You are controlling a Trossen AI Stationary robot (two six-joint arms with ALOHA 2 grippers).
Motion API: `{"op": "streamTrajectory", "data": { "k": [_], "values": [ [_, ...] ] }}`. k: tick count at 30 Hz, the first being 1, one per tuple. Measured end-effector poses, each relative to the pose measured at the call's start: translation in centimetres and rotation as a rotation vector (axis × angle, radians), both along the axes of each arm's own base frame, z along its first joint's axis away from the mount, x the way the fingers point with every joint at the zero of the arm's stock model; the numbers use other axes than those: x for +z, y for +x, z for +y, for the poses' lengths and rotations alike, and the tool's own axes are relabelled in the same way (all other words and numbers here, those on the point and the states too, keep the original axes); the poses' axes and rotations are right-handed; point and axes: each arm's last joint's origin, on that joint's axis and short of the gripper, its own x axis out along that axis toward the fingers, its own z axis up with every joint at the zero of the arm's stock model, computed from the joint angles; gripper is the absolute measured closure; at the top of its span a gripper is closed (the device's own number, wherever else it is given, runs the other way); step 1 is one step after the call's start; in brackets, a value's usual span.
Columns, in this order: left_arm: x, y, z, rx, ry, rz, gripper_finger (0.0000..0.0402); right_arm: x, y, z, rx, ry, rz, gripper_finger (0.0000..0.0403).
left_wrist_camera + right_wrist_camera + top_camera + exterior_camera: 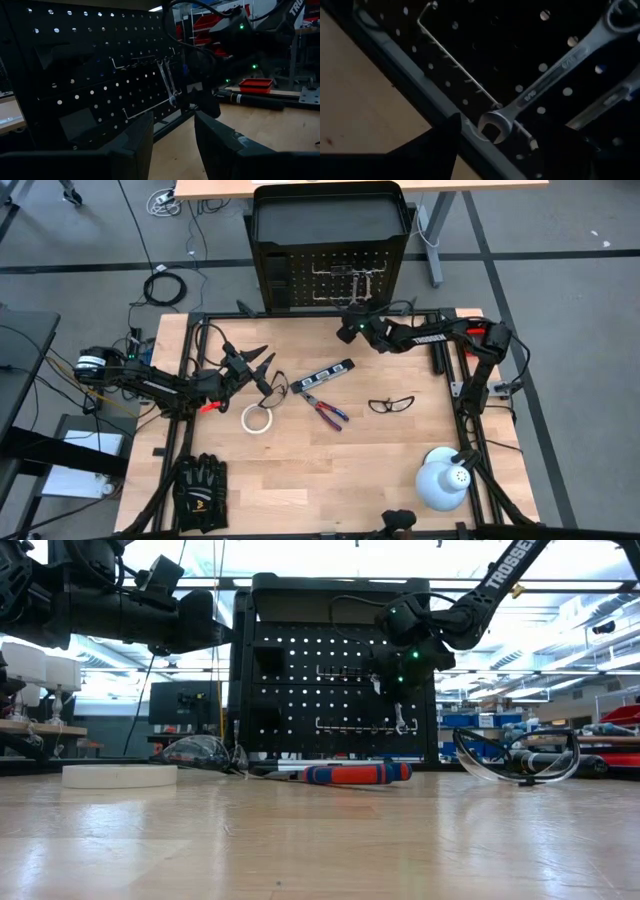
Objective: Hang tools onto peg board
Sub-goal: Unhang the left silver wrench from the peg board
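Observation:
The black peg board [300, 280] stands upright at the table's far edge. Two silver wrenches [167, 82] hang on it by their upper ends from a pale hook rail. My right gripper [507, 131] is open close in front of the board, and its fingers stand on either side of the nearer wrench's open-jaw end [492, 127] without touching it. My left gripper [255, 365] is open over the table's left part, with nothing between its fingers. On the table lie the white tape roll [258, 418], the dark level bar [325, 376], the red-handled pliers [325, 410] and the black-framed glasses [390, 404].
Black gloves [200, 490] lie at the near left and a white dome lamp [443, 480] stands at the near right. A thin clear pair of glasses [200, 752] lies just beside my left gripper. Bare wood shows in the table's near middle.

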Motion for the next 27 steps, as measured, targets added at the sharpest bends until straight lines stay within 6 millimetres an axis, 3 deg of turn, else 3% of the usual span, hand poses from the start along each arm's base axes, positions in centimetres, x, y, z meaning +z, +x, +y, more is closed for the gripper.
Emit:
{"op": "streamTrajectory", "data": {
  "k": [3,13,22,27],
  "values": [
    [0.0,0.0,0.0,0.000,0.000,0.000,0.0257,0.0,-0.2,-0.3,-0.004,-0.005,0.013,0.0134],
    [0.0,0.0,0.0,0.000,0.000,0.000,0.0257,1.0,-0.2,-1.1,-0.124,0.002,-0.270,0.0130],
    [0.0,0.0,0.0,0.001,0.000,0.000,0.0257,5.4,1.8,-1.9,-0.222,-0.020,-0.425,0.0128],
    [0.0,0.0,0.0,0.001,0.000,0.001,0.0257,6.5,2.1,-2.3,-0.266,0.012,-0.510,0.0128]
  ]
}}
